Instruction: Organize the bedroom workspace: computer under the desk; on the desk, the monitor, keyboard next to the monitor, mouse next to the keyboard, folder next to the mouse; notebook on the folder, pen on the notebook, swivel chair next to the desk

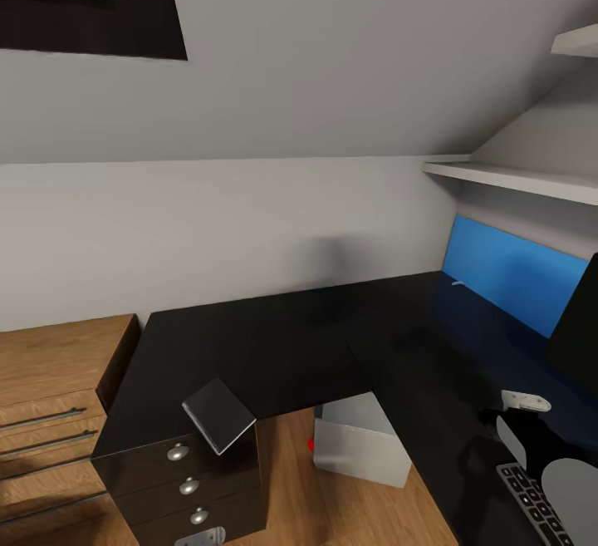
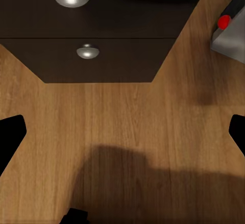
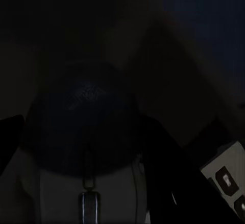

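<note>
The big black desk (image 1: pixel 274 346) runs along the wall. The computer (image 1: pixel 359 440) sits under it, and the notebook (image 1: pixel 219 415) lies on its corner. The mouse (image 3: pixel 87 147) lies right between the right claw's (image 3: pixel 122 132) wide-apart fingers. The left claw (image 2: pixel 122 132) hangs wide over the floor (image 2: pixel 127 132).

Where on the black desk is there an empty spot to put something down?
The desk has a big bare patch in the middle, between the notebook at its front left corner and the blue back panel. It is crowded at the right end, where the keyboard, the monitor and the right arm sit together.
</note>
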